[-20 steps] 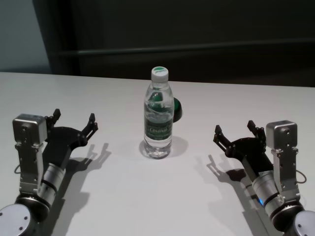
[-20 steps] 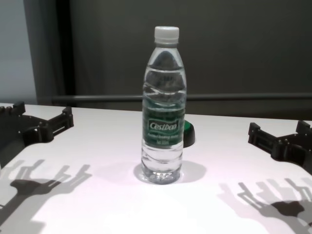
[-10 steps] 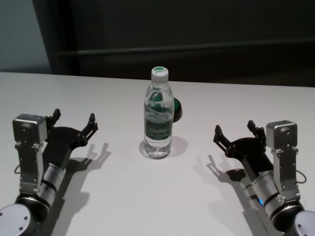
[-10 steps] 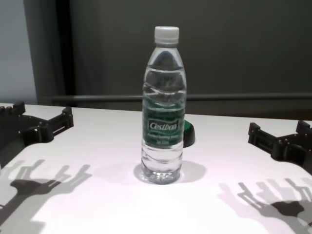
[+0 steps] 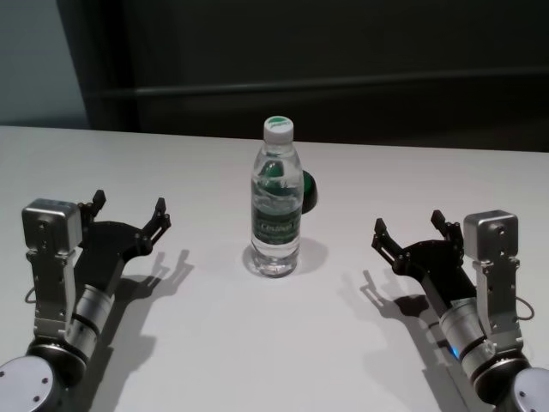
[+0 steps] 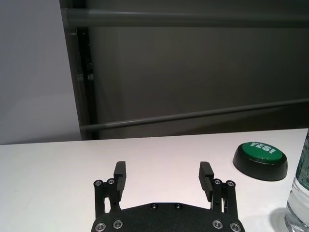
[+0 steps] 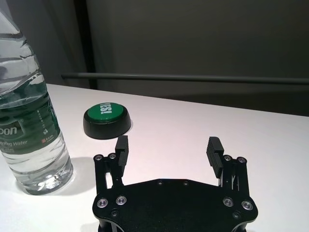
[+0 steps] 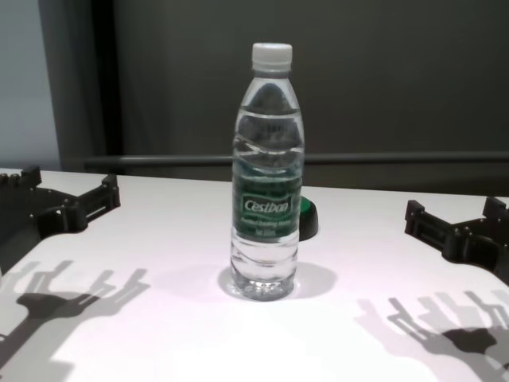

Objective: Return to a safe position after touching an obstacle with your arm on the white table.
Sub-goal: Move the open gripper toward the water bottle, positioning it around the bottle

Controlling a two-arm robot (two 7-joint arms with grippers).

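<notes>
The obstacle, a clear water bottle (image 5: 276, 210) with a white cap and green "Cestbon" label, stands upright in the middle of the white table (image 5: 274, 343). It also shows in the chest view (image 8: 266, 199), at the left wrist view's edge (image 6: 299, 203) and in the right wrist view (image 7: 29, 121). My left gripper (image 5: 129, 210) is open and empty, well to the bottle's left, also seen in its wrist view (image 6: 164, 176). My right gripper (image 5: 410, 230) is open and empty, well to the bottle's right, also seen in its wrist view (image 7: 167, 150). Neither touches the bottle.
A small dark-green round button (image 5: 307, 190) marked "YES!" sits just behind the bottle to its right; it also shows in the left wrist view (image 6: 260, 157) and the right wrist view (image 7: 106, 120). A dark wall with a rail (image 5: 343, 84) stands beyond the table's far edge.
</notes>
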